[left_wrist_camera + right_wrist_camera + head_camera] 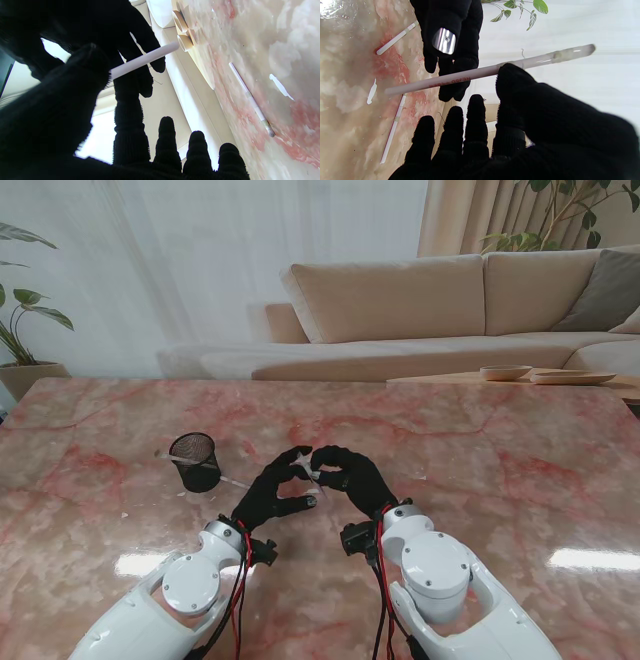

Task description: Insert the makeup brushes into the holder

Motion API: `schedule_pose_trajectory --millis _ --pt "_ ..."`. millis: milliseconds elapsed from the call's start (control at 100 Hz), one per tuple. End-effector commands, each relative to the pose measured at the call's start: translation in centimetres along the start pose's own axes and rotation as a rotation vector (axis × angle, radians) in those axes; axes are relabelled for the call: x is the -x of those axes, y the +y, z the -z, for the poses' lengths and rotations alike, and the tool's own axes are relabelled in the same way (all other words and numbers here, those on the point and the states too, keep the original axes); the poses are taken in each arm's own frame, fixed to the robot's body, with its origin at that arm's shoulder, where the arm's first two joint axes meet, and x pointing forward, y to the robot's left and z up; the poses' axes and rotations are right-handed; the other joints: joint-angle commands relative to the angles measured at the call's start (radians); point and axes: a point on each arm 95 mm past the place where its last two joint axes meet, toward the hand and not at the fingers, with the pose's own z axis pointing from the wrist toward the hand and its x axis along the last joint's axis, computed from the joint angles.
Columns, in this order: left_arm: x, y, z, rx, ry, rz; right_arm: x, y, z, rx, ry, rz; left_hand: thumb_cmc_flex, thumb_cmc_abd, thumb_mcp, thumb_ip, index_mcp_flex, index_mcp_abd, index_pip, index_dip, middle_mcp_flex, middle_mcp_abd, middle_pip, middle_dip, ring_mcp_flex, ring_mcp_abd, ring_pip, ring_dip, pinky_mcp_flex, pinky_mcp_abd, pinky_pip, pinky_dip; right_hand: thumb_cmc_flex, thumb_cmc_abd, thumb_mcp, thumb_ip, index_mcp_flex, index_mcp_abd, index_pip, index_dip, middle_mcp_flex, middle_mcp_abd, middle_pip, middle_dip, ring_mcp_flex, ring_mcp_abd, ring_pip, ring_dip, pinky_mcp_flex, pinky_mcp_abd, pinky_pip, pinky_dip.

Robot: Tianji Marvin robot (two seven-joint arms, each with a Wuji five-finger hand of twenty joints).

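White brush point(145, 60) between gloved fingers point(130, 120)

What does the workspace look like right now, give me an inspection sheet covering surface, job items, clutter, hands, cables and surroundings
Surface: pink marble table, glossy, with light glare.
Job's things: black mesh holder upright on the robot's left; one makeup brush held up between both hands; two more brushes lying on the table.
Clutter: small white fleck on the marble.
Hands: left hand and right hand meet at the held brush; both appear to pinch it.
Cables: red and black wires along both forearms.
Surroundings: beige sofa, houseplant, shallow dishes on a side table.
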Motion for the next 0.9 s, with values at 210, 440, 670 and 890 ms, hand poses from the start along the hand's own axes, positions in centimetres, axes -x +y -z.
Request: schedule_pose_trajectory --millis 210,440,670,890 --pt "-0.06 0.44 -0.14 -0.017 0.005 0.011 0.25 -0.46 0.24 -0.04 -0.018 -0.014 0.034 -0.07 -0.018 -0.088 0.08 -0.081 0.057 -0.044 0.048 -0.059 0.03 -0.009 -0.028 -0.028 0.041 0.031 0.003 -0.045 -0.009 0.02 0.034 0.031 -0.012 0.012 0.074 -0.002 0.124 0.02 -0.011 -0.003 -0.006 -0.017 -0.019 -0.012 -0.008 0.018 0.007 -0.023 -0.016 0.026" --pt "-0.02 0.4 -0.2 -0.038 0.003 0.011 0.19 -0.57 0.24 -0.05 -0.02 -0.02 0.111 -0.054 -0.113 -0.093 0.124 -0.115 0.22 -0.168 0.098 -0.078 0.053 -0.002 -0.019 -0.032 0.08 0.037 0.003 -0.051 -0.006 0.036 0.034 0.03 -0.012 0.014 0.073 -0.002 0.125 0.02 -0.01 -0.002 -0.006 -0.016 -0.018 -0.011 -0.008 0.018 0.008 -0.022 -0.017 0.029" --pt "-0.01 0.4 -0.21 -0.055 -0.004 0.012 0.18 -0.68 0.25 -0.056 -0.022 -0.023 0.127 0.027 -0.103 -0.07 0.226 -0.082 0.306 -0.266 0.139 -0.107 0.066 0.0 -0.01 -0.04 0.108 0.046 0.005 -0.065 -0.004 0.043 0.034 0.029 -0.011 0.015 0.072 0.0 0.125 0.019 -0.01 -0.002 -0.007 -0.015 -0.017 -0.01 -0.008 0.019 0.008 -0.022 -0.018 0.031" --pt "-0.04 0.23 -0.28 -0.056 -0.006 -0.001 0.2 -0.73 0.32 -0.061 -0.025 -0.024 0.1 -0.065 0.026 -0.114 0.277 -0.046 0.359 -0.322 0.167 -0.122 0.079 -0.001 -0.004 -0.054 0.122 0.046 0.007 -0.074 -0.005 0.041 0.036 0.03 -0.013 0.016 0.072 0.0 0.126 0.019 -0.011 -0.002 -0.008 -0.015 -0.017 -0.01 -0.009 0.019 0.008 -0.023 -0.02 0.033"
